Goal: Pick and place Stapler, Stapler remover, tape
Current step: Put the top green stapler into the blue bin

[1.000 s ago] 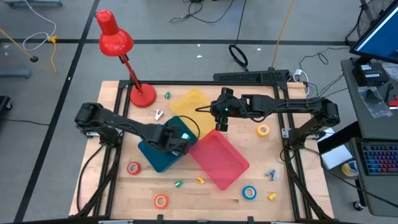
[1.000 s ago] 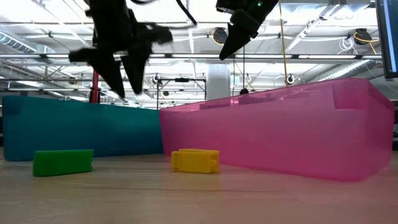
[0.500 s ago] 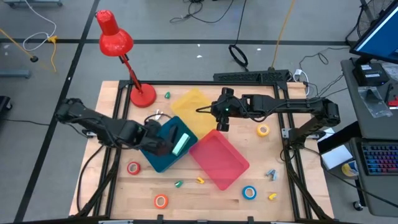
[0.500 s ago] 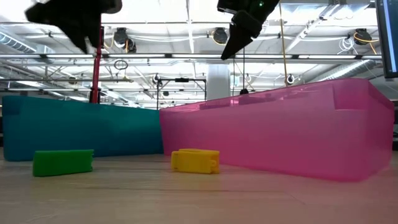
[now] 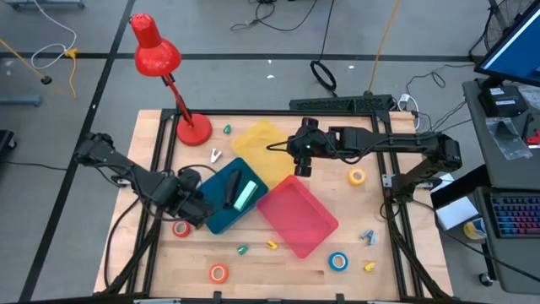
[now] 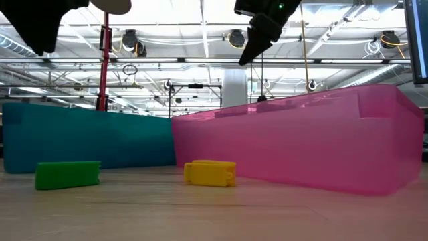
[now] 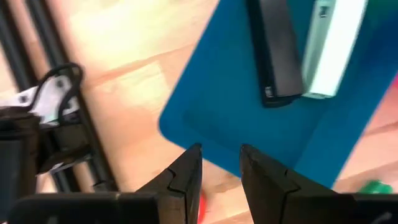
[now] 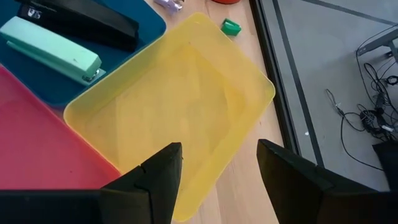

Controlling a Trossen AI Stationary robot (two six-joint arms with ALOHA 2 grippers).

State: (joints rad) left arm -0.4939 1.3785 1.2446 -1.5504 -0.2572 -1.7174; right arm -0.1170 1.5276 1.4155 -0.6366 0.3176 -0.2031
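The left gripper (image 5: pixel 196 211) sits at the teal tray's (image 5: pixel 218 216) outer edge; a black stapler (image 5: pixel 229 190) and a mint stapler (image 5: pixel 245 195) lie inside, just beyond its jaws. The right gripper (image 5: pixel 302 165) hovers between the yellow tray (image 5: pixel 263 143) and the pink tray (image 5: pixel 297 215).

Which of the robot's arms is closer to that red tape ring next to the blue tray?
Left. Its end effector hovers right beside the red tape ring at the blue tray corner. The right end effector hangs far off, above the yellow tray.
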